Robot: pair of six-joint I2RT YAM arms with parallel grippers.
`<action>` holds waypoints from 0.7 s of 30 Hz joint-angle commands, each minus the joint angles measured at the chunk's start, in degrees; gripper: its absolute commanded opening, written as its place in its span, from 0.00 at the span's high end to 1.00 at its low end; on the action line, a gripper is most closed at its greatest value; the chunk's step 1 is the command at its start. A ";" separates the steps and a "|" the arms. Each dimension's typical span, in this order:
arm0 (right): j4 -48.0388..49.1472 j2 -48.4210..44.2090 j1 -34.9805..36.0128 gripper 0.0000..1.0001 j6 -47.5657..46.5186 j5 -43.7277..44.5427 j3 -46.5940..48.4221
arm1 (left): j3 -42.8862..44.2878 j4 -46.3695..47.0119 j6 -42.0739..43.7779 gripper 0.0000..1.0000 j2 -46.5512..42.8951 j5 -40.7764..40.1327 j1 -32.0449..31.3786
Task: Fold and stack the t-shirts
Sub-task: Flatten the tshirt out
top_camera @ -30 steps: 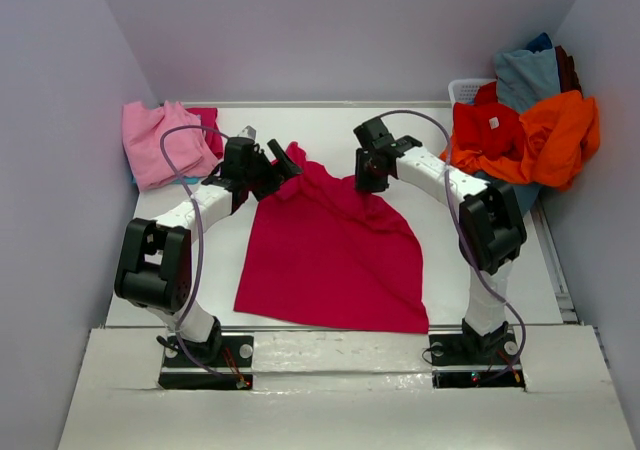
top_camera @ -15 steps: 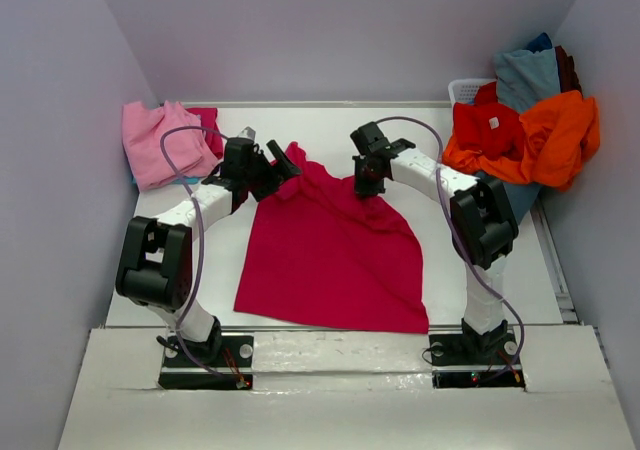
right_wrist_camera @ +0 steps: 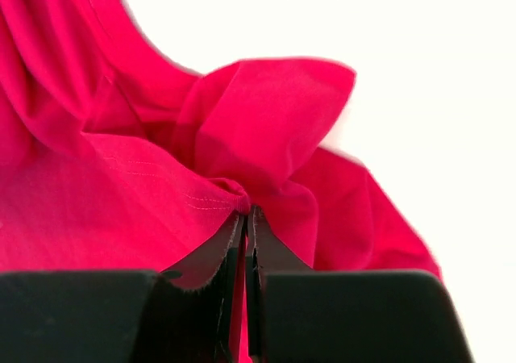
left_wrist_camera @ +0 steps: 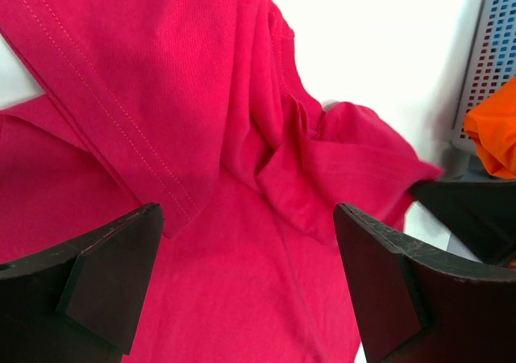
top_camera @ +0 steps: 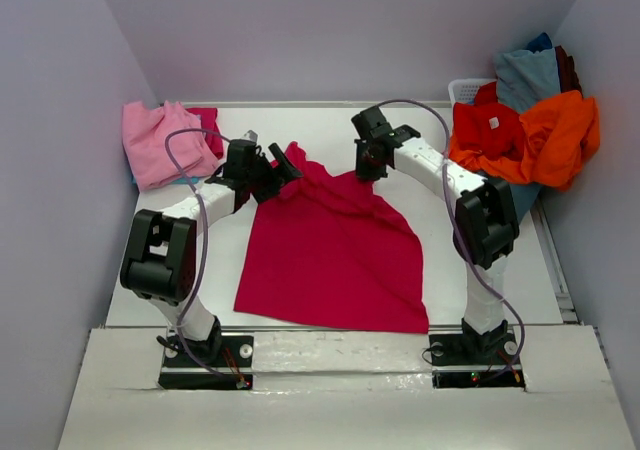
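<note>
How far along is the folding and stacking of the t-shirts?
Done, apparently: a light pink t-shirt lies set aside at the far left corner. In hand: the crimson t-shirt lies spread out; the right end effector is shut on its far edge, the left end effector open above it. Left: the heap of t-shirts on the basket.

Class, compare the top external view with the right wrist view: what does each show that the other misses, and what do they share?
Only the top external view shows the left gripper, the pink t-shirt at far left and the pile of t-shirts over the basket. Only the right wrist view shows the right gripper shut on a pinched fold of cloth. Both show the crimson t-shirt on the white table.
</note>
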 commanded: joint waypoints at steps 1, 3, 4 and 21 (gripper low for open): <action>-2.15 -3.95 -2.86 0.93 -1.35 3.79 5.64 | 1.69 1.74 -0.15 0.01 0.55 1.20 0.24; -3.28 -3.77 -3.73 0.93 -1.79 3.97 7.14 | 1.95 1.57 -0.15 0.01 0.90 1.20 0.76; -3.81 -3.51 -4.52 0.93 -1.96 4.23 8.02 | 2.04 1.57 -0.15 0.01 1.08 1.28 0.77; -6.89 -2.36 -14.46 0.93 -2.93 7.31 13.21 | 5.21 -0.54 0.03 0.01 3.45 1.37 0.77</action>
